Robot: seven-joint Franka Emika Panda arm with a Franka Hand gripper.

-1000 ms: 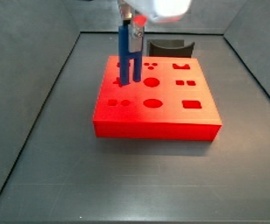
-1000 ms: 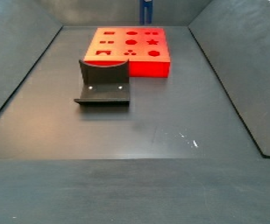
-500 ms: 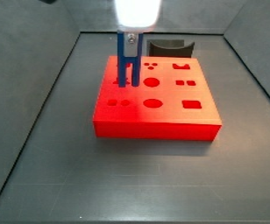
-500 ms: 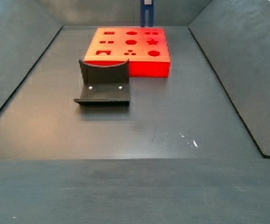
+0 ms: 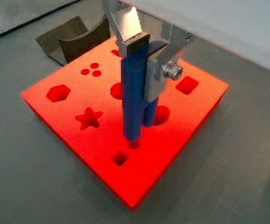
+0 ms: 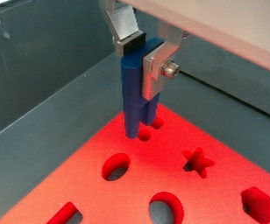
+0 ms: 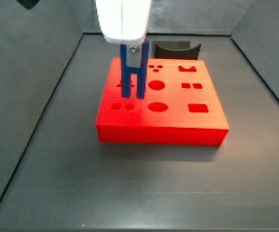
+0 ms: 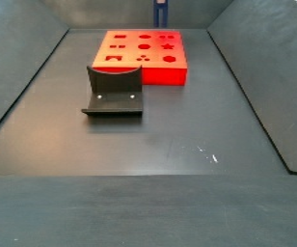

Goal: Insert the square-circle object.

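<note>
We see the gripper (image 7: pixel 131 53) in the upper middle of a side view, under a white wrist housing, its flat silver fingers (image 5: pixel 125 24) pinching the upper end of the square-circle object (image 5: pixel 138 92). That piece is a slim, glossy bright-blue peg of two parallel bars, held upright over the red block (image 7: pixel 161 111). In a wrist view its lower end (image 6: pixel 138 131) sits above a pair of small cut-outs near the block's edge; it has not gone in yet. In a side view the two bars (image 7: pixel 131 82) hover above the block's top face near its left edge.

The red block is a flat, matte slab with sharp square corners, and its top is pierced with shaped holes: we make out a star (image 5: pixel 90 116), a hexagon (image 5: pixel 60 90), rounds and squares. It lies on a smooth dark grey floor (image 7: pixel 129 181) with a dull sheen, boxed by sloping grey walls.

The dark L-shaped fixture (image 8: pixel 114 89) stands just beside the block, at centre left in a side view; in another side view it shows behind the block at upper right (image 7: pixel 176 47).

Wide bare floor lies in the lower half of both side views. The block's left edge keeps a clear strip from the left wall (image 7: pixel 33 109).
</note>
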